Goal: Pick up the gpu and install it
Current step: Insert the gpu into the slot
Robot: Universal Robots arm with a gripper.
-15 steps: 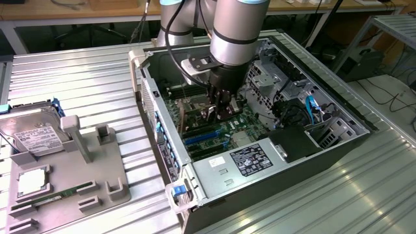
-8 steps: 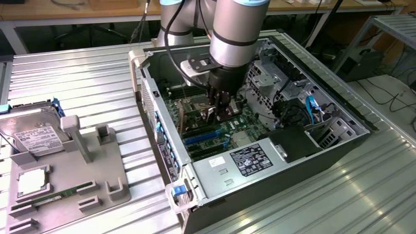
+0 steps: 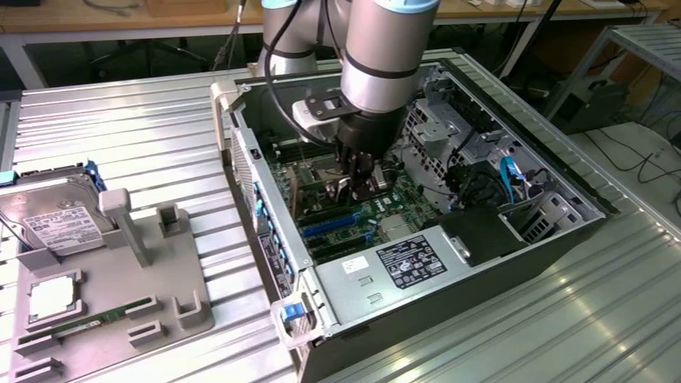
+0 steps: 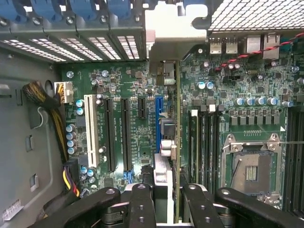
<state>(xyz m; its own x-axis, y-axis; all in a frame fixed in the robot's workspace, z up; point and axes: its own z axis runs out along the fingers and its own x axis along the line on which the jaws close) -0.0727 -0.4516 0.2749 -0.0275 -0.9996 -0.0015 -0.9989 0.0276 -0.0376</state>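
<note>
Around: open computer case (image 3: 247, 163), motherboard (image 4: 137, 85), black slots (image 4: 110, 133), CPU socket (image 4: 249, 166).
gpu (image 4: 169, 142): green board seen edge-on, silver bracket, upright over the motherboard, just beside the blue slot (image 4: 157, 118).
Gripper (image 4: 169, 192): clenched on the gpu's edge.

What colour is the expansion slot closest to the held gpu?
The slot is blue; the wrist view shows it best.
</note>
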